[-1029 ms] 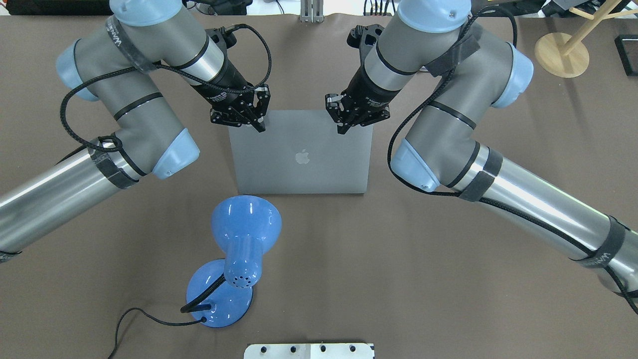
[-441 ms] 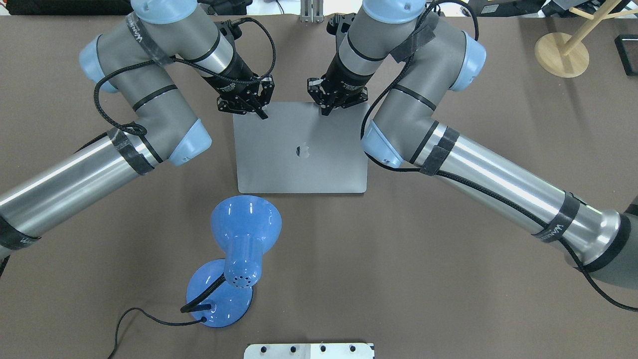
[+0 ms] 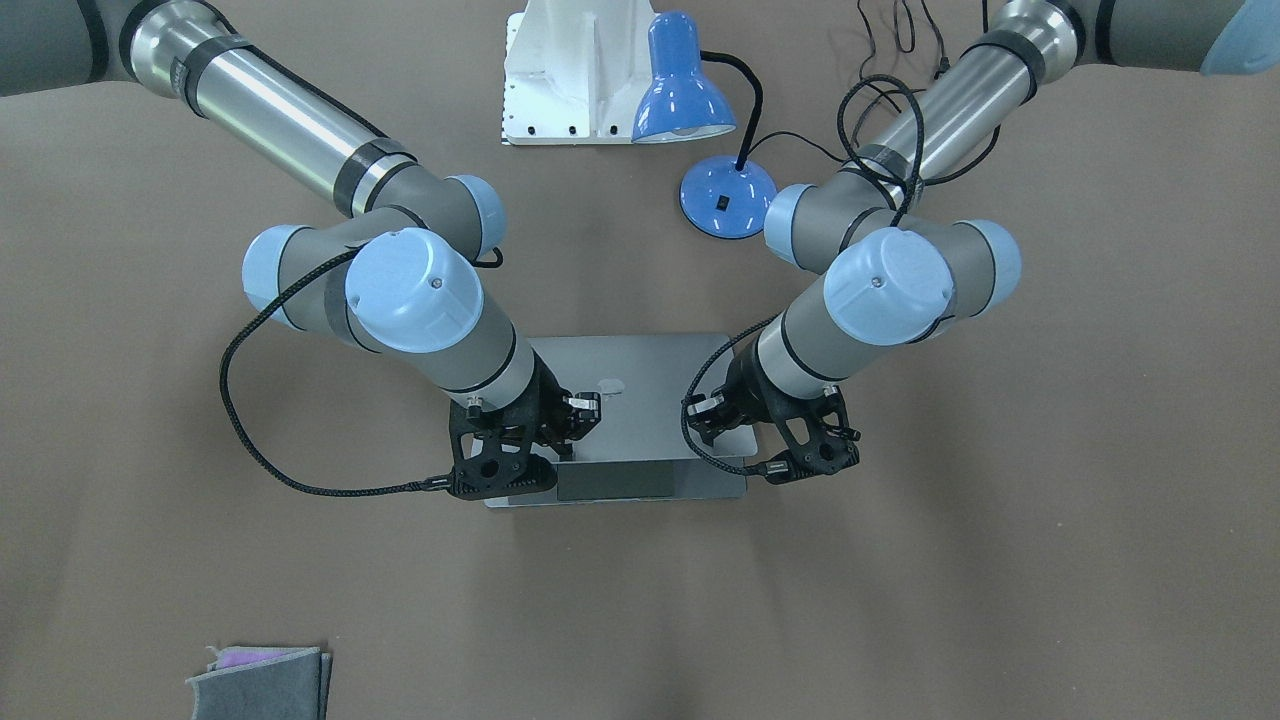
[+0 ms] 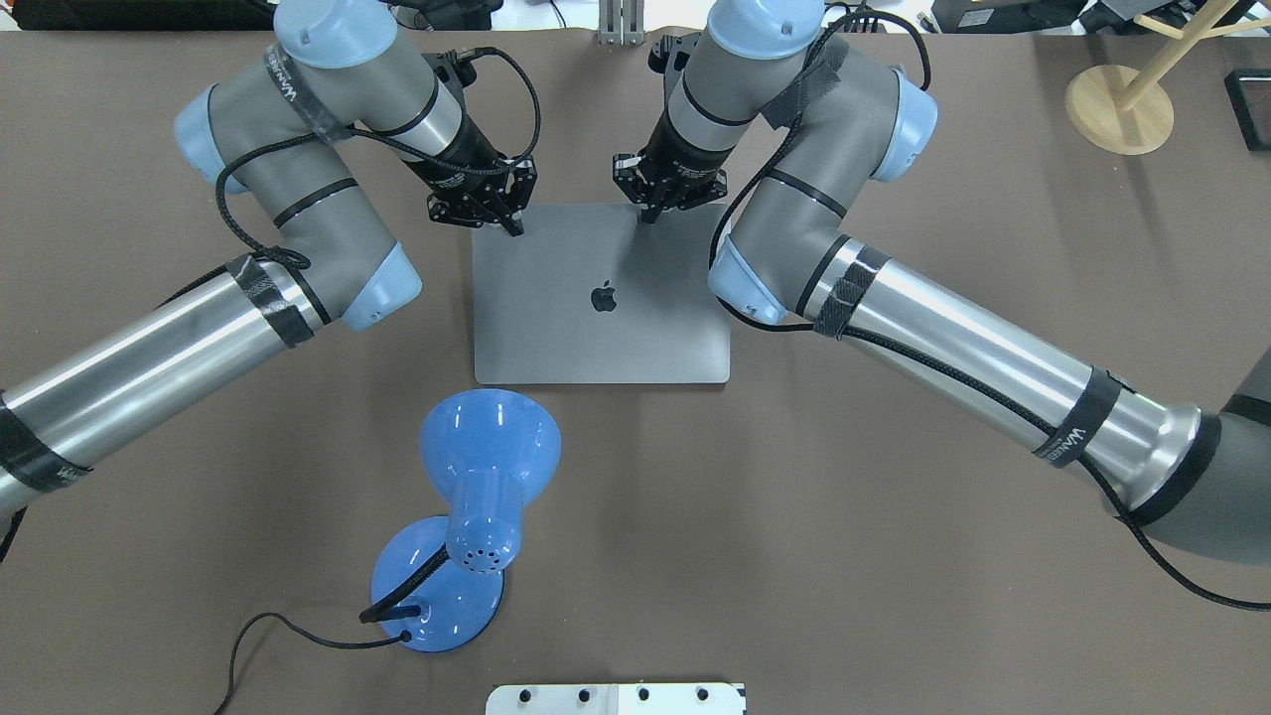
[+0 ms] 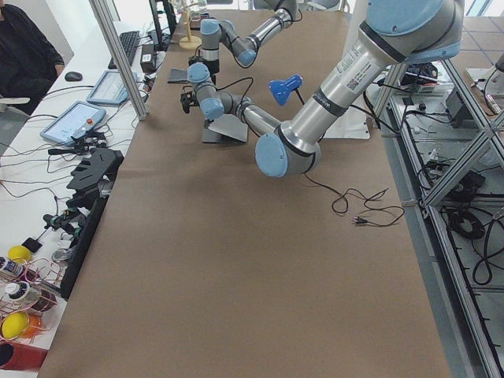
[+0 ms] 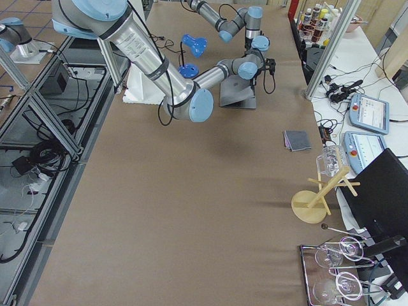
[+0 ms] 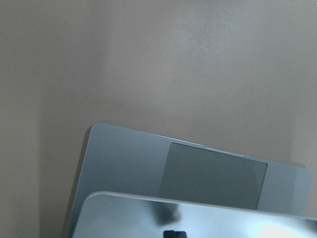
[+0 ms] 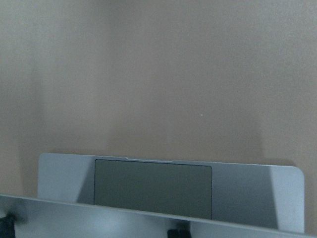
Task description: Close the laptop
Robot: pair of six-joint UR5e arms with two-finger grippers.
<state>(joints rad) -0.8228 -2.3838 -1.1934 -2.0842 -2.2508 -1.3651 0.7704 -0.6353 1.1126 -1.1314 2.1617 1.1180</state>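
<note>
The space-grey laptop (image 4: 596,328) lies mid-table with its lid with the apple logo tilted low over the base. A strip of palm rest and trackpad (image 3: 615,480) still shows beyond the lid's edge, also in the left wrist view (image 7: 213,173) and the right wrist view (image 8: 153,186). My left gripper (image 4: 514,226) is shut, its tip on the lid's far left corner. My right gripper (image 4: 650,214) is shut, its tip on the lid's far edge, right of the middle. In the front-facing view both grippers, the left (image 3: 720,420) and the right (image 3: 585,410), sit on the lid.
A blue desk lamp (image 4: 487,467) with a black cord stands just in front of the laptop's near left corner. A white mount plate (image 4: 616,698) is at the near edge. A wooden stand (image 4: 1120,107) is far right. A folded grey cloth (image 3: 260,685) lies far off.
Both grippers have moved forward and down with the lid's far edge. The lid has swung lower toward the base, and both elbows have swung inward.
</note>
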